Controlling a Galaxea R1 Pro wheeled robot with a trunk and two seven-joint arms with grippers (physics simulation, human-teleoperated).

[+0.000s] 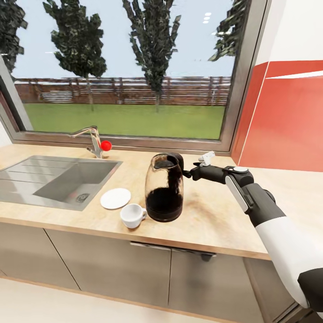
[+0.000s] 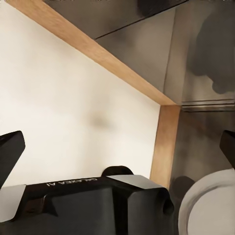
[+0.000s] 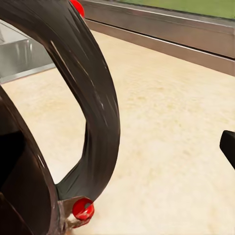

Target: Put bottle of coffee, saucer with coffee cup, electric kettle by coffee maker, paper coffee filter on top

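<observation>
One electric kettle (image 1: 164, 194) upright on the light wood surface (image 1: 215, 215), right of the sink (image 1: 54, 179). Coffee cup (image 1: 133, 216) just beside its base, apart from the saucer (image 1: 115, 198) lying nearer the sink. Right pincer (image 1: 194, 172) at the kettle's black loop handle (image 3: 95, 112); cannot tell whether clamped on it. Left pincer (image 2: 117, 152) spread wide, over pale floor beside cabinet fronts.

**A home kitchen by a garden window**

It's a domestic kitchen: a long wood-grain countertop (image 1: 215, 224) over grey cabinet fronts (image 1: 107, 264), a steel sink (image 1: 54, 179) with a tap (image 1: 92, 139), a red wall panel (image 1: 287, 125), and 1 wide window (image 1: 125, 67) facing lawn, trees and fence.
</observation>
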